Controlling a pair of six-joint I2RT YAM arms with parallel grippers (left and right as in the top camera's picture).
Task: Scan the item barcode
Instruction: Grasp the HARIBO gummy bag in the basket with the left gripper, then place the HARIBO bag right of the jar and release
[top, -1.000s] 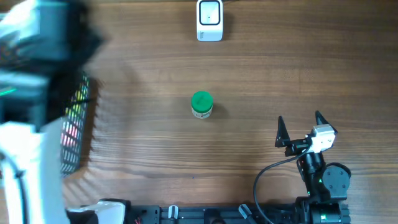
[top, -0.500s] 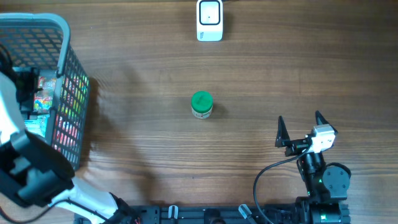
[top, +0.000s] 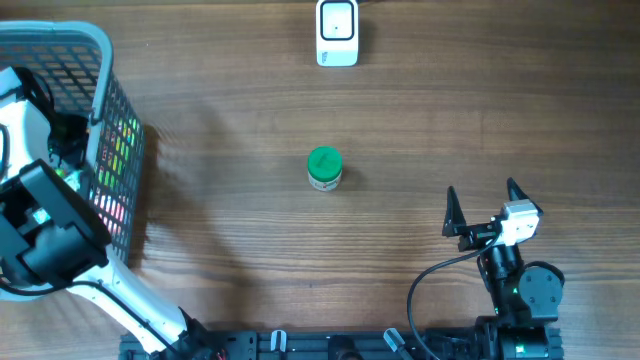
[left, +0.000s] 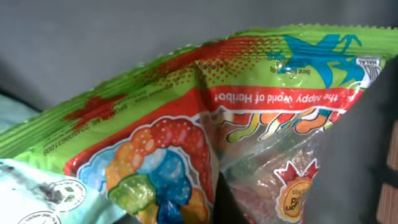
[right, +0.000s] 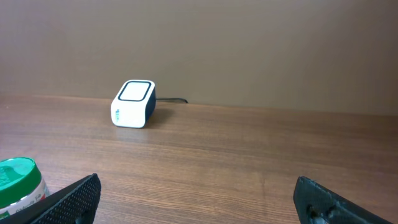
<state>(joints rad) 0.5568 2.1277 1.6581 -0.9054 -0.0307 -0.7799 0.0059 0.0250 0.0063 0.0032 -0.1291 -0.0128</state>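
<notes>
- From overhead, the left tool (top: 68, 148) is down inside the grey mesh basket (top: 100, 45) at the left edge of the surface (top: 450, 110). Its tips are lost among the basket's contents.
- The left wrist view gives what the overhead cannot: a green and red candy bag (left: 186, 118) fills the frame, with rainbow-coloured gummies printed on it and a clear window at the lower right. The bag lies in the basket, hard against the tool.
- The left tool is pressed together. Whether the bag's film is caught in it cannot be made out.
- A pale blue packet (left: 37, 199) shows in the left wrist view, at the lower left corner.
- The right tool (top: 483, 192) is spread wide and empty, near the lower right of the surface.
- The right wrist view looks across the wood to the white scanner (right: 133, 103), which sits at the far edge with its cable trailing behind.
- A green-lidded jar (top: 324, 167) stands upright mid-surface, well apart from both tools and from the scanner.
</notes>
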